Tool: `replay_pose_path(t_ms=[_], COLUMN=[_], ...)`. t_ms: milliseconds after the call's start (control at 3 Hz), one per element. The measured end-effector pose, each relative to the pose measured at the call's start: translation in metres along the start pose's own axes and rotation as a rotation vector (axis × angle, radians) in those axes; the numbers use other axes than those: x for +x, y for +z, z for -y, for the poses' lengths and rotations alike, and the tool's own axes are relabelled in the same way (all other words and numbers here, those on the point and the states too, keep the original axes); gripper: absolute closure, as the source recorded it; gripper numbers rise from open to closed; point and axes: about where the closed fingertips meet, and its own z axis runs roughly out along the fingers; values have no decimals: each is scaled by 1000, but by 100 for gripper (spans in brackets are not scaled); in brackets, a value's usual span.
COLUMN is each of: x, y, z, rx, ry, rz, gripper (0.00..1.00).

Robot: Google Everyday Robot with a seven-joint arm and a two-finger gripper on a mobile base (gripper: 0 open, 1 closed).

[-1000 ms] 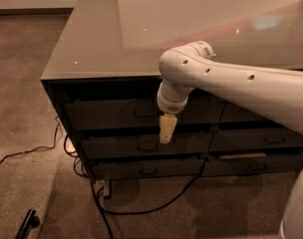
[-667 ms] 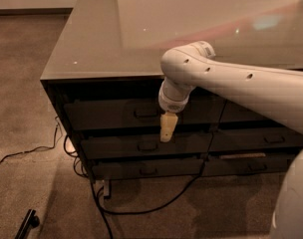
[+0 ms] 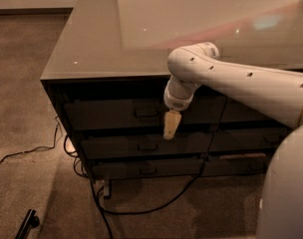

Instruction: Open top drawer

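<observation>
Looking at it, I'd call this the reach-for-the-handle step, nothing gripped yet. The big glossy surface (image 3: 91,54) sits above the handle, and the white arm (image 3: 241,81) comes in from the handle's right. The top drawer (image 3: 106,114) is flush shut, with its bar handle (image 3: 145,113) in the middle. The pincer (image 3: 171,125) hangs pointing down just right of and slightly below that handle, apparently not touching it. I can't tell if it's spread or closed. My guess for the next move: slide left and up onto the handle, clamp, then pull straight out.
</observation>
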Motion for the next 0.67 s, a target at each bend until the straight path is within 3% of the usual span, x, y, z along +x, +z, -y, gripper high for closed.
replay_pose_path(t_ms=[667], x=[-6], y=[14], z=[18], rx=[-7], ry=[6], rz=[1], gripper=[0])
